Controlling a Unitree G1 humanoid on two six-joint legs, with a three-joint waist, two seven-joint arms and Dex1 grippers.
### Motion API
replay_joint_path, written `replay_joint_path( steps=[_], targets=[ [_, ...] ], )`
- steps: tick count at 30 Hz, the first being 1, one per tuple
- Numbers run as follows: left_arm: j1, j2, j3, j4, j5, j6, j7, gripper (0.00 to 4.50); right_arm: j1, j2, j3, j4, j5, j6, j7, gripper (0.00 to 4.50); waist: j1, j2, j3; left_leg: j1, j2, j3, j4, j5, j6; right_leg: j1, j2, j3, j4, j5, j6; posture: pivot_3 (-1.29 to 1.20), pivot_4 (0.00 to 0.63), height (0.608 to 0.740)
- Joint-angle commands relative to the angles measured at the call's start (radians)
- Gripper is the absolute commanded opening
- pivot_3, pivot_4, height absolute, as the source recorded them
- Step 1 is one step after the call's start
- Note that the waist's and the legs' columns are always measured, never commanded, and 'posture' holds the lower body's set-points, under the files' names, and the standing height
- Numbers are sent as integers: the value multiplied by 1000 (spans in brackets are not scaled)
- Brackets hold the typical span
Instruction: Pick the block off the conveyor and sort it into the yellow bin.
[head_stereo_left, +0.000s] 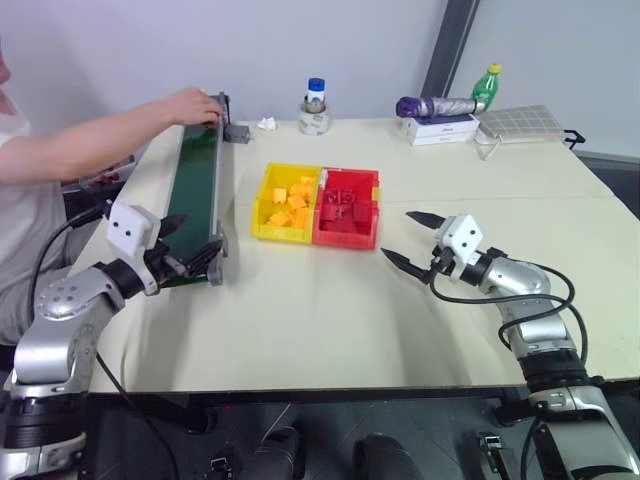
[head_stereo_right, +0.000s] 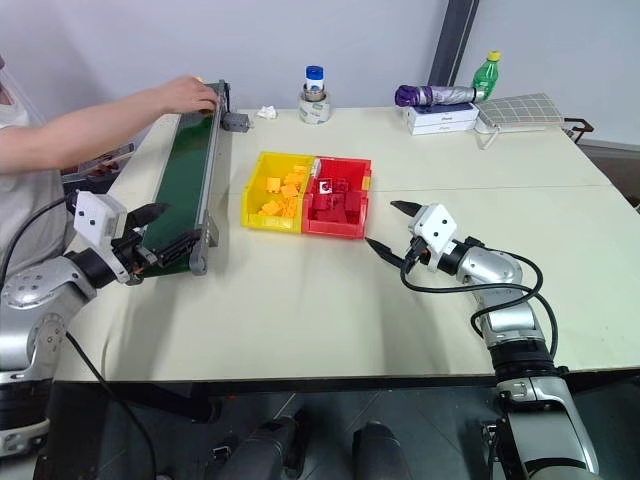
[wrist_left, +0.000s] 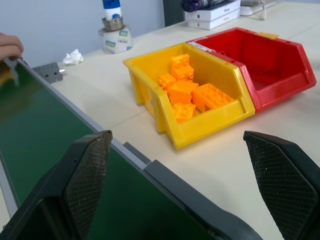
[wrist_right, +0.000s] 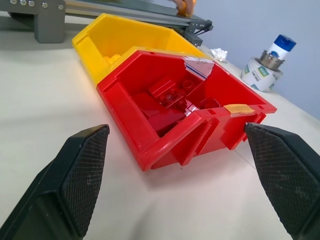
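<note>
Left gripper (head_stereo_left: 185, 243): waiting spread wide, empty, at the conveyor (head_stereo_left: 195, 190)'s near end.
Right gripper (head_stereo_left: 413, 241): hanging spread, empty, beside the red bin (head_stereo_left: 346, 238).
Block (wrist_right: 186, 7): being set down by a person's hand (head_stereo_left: 192, 104) at the belt's far end.
Risk: block riding past the left gripper.
Count: two bins, yellow bin (head_stereo_left: 262, 222) nearer the left gripper.

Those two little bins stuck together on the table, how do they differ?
The yellow bin holds yellow-orange blocks; the red bin holds red blocks. The yellow bin sits nearer the conveyor, the red bin on the far side from it. Both look the same shape and size, set side by side and touching.
</note>
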Motion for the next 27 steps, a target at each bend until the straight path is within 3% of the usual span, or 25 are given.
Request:
replay_joint_path(
  steps=[1, 14, 27],
  targets=[
    [-15, 18, 7, -9, 20, -53, -9, 4438, -14, -1, -21, -40, 6, -11, -8, 4500, 0, 0, 0, 0, 0, 0, 0, 0, 0, 0, 0, 0, 0, 0, 0, 0, 150, 740],
    [49, -43, 48, -118, -26, -48, 67, 4438, 3, -10, -25, -43, 7, -12, -10, 4500, -1, 0, 0, 0, 0, 0, 0, 0, 0, 0, 0, 0, 0, 0, 0, 0, 150, 740],
    [123, -283, 14, -265, 187, -83, 485, 4438, -24, -5, -27, -20, 8, -17, -10, 4500, 2, 0, 0, 0, 0, 1, 1, 0, 0, 6, 0, 0, 0, 0, 0, 0, 150, 740]
  ],
)
